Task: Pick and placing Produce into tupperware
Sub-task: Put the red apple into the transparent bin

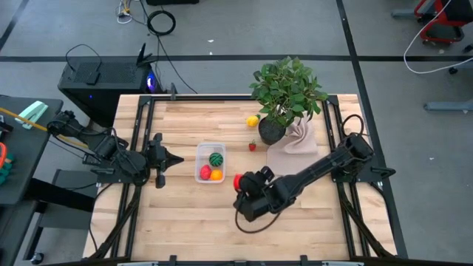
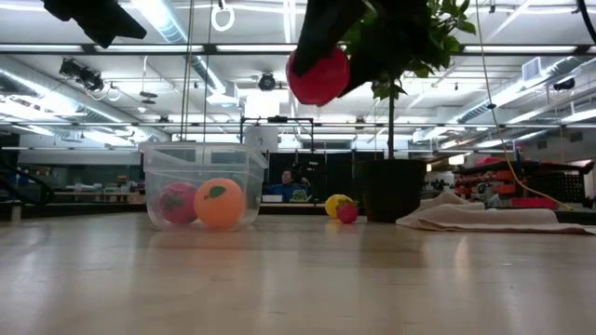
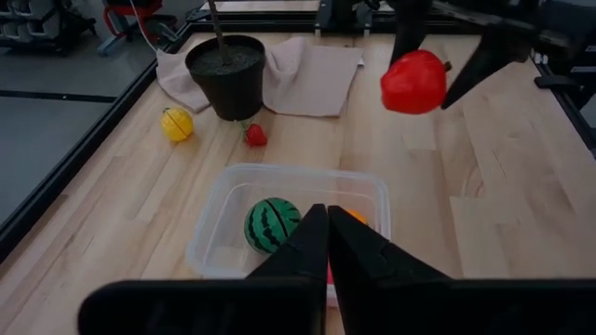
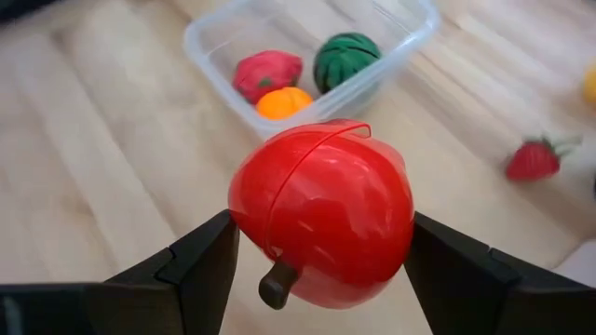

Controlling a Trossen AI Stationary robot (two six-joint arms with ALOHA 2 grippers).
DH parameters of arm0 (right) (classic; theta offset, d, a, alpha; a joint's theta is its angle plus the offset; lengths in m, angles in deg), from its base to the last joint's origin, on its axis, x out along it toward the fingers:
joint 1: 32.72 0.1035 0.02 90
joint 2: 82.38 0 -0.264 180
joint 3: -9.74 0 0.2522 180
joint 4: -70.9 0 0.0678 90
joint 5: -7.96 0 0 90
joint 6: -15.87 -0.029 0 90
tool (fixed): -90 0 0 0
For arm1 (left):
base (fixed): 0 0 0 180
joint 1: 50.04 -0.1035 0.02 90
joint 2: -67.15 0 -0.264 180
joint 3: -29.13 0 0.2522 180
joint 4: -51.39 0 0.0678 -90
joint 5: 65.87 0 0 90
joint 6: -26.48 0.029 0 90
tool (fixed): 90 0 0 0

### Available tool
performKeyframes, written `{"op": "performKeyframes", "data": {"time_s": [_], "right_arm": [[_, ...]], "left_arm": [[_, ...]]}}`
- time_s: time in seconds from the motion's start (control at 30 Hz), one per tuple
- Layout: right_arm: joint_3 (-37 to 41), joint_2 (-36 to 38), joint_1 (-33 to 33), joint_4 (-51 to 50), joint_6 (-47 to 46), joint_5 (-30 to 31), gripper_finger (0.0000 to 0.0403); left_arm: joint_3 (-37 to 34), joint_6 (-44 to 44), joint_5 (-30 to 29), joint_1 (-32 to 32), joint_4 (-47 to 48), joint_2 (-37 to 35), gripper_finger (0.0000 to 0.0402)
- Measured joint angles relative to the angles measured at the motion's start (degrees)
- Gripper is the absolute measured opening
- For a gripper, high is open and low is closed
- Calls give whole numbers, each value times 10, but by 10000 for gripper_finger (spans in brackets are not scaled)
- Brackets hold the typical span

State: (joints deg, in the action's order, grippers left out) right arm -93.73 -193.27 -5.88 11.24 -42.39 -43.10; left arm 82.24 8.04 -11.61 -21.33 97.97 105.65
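So the tupperware (image 1: 211,162) sits a bit left of the table's middle, long axis running near-to-far, and it already has three pieces in it: a green striped melon (image 1: 216,158) at the far end, and a pinkish-red fruit (image 1: 205,172) next to an orange (image 1: 216,175) at the near end. The open spot, as far as I can tell, is the far-left corner beside the melon.

The right gripper (image 1: 239,180) has a shiny red apple (image 4: 321,212) pinched between its jaws, spread pretty wide around it, stem poking out toward the wrist camera. From the low view it's clearly up off the wood, hanging higher than the tub's rim.

The bit that matters: from overhead the apple sits just right of the tub's near-right corner, beside it, not over it. So the tub lies to the left and slightly farther back from the jaws. My guess is the arm needs to slide left and a touch away to get over the opening, then let go. Landing on the orange looks like the risk, since that's the nearest piece.

The left gripper (image 1: 176,159) is parked just left of the tub with its fingers pressed together, holding nothing, pointing at it.

Further out, a lemon (image 1: 253,121) and a strawberry (image 1: 252,146) are still loose on the wood by the potted plant (image 1: 284,100) and the beige cloth (image 1: 294,151), far right.
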Motion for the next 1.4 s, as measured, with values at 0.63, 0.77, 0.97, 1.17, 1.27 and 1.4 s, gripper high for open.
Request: {"op": "performKeyframes", "data": {"time_s": [0.63,0.77,0.97,1.17,1.27,1.4], "right_arm": [[-29,-1,-33,87,176,-52,282],[-70,-1,-51,82,230,-53,282],[-116,-1,-83,80,286,-78,282],[-169,-1,-101,64,345,-120,282],[-202,-1,-110,51,366,-137,282],[-240,-1,-126,52,400,-157,282]], "left_arm": [[36,13,164,0,0,0,21],[98,57,138,0,20,1,24],[200,94,98,0,118,1,19],[275,101,71,0,201,0,19],[290,102,62,0,215,0,23],[291,101,59,0,243,1,24]]}}
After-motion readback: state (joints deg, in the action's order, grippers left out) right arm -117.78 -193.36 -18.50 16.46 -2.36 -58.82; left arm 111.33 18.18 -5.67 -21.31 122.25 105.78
